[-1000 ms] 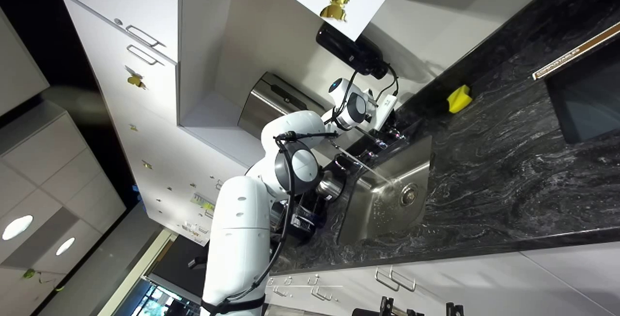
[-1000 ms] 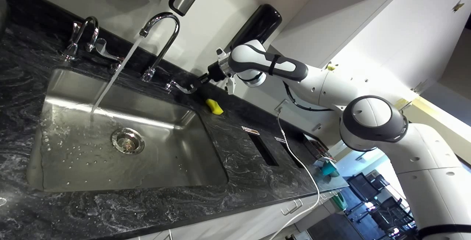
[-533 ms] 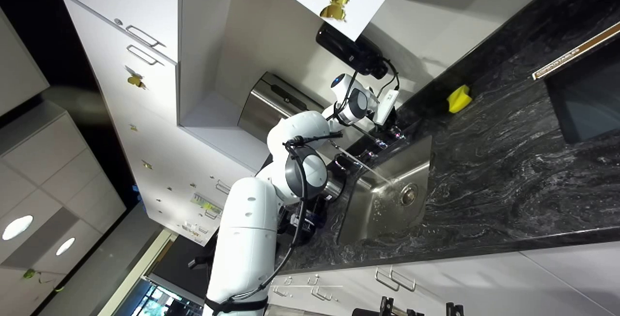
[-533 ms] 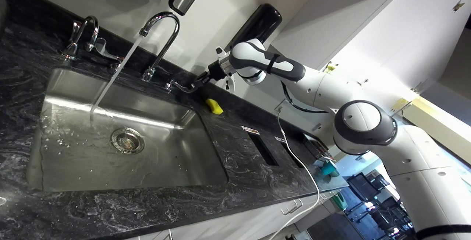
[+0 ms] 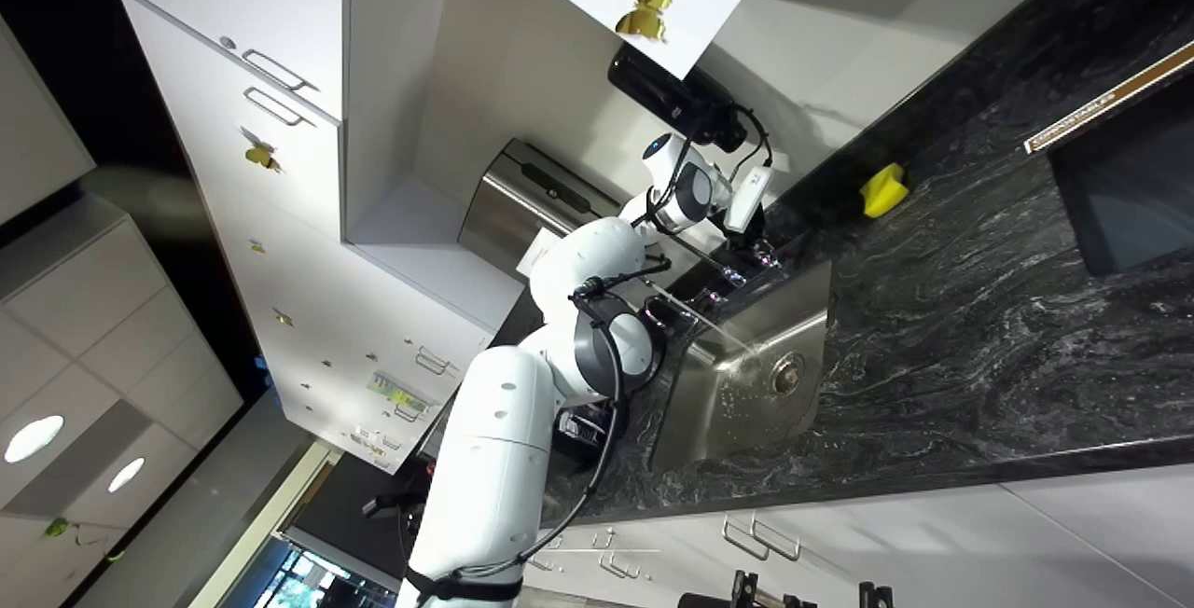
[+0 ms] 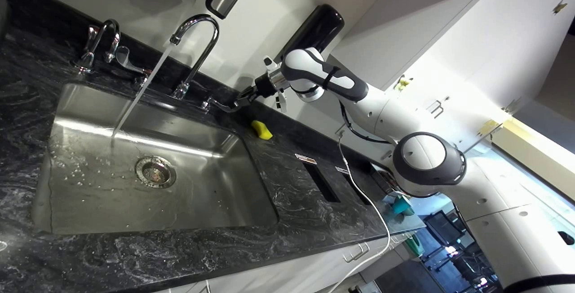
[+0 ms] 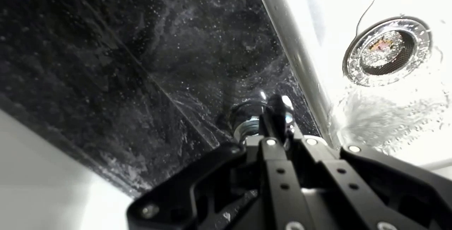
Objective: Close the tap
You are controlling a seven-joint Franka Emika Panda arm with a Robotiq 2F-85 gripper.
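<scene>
Compared with one second ago, the elbow (image 6: 424, 158) of the arm (image 6: 384, 109) has shifted toward the sink (image 6: 215, 207) in both exterior views. The tap (image 6: 202, 58), chrome with a hooked neck, stands behind the sink along the rear edge of the countertop (image 6: 310, 225); its water stream (image 6: 143, 90) is running. Arm pose: bent at the elbow, gripper (image 6: 241, 100) tilted down at the outer end of a lever handle (image 6: 221, 105). The fingers (image 7: 275, 152) lie close together; I cannot tell whether they clench the lever handle.
</scene>
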